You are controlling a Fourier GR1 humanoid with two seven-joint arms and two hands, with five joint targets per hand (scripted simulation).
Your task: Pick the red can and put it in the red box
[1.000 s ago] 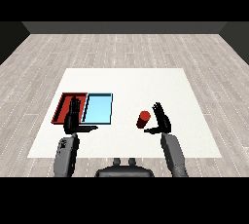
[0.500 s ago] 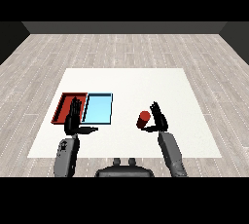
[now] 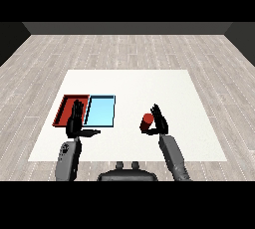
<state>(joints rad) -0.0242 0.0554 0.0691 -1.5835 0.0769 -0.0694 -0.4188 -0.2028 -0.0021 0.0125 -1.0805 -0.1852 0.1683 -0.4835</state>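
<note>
The left hand (image 3: 75, 121), fingers straight and together with the thumb out toward 3 o'clock, covers the near right corner of the red tray (image 3: 67, 107), and its fingertips overlap the seam with the light blue tray (image 3: 101, 111). The red can (image 3: 147, 121) stands on the white worktop (image 3: 169, 88), at 3 o'clock from the trays; its lower part is masked by the right hand (image 3: 158, 122), whose fingers stand nearly straight beside it, thumb under. Whether they touch is unclear. Since a second ago that hand has edged closer.
</note>
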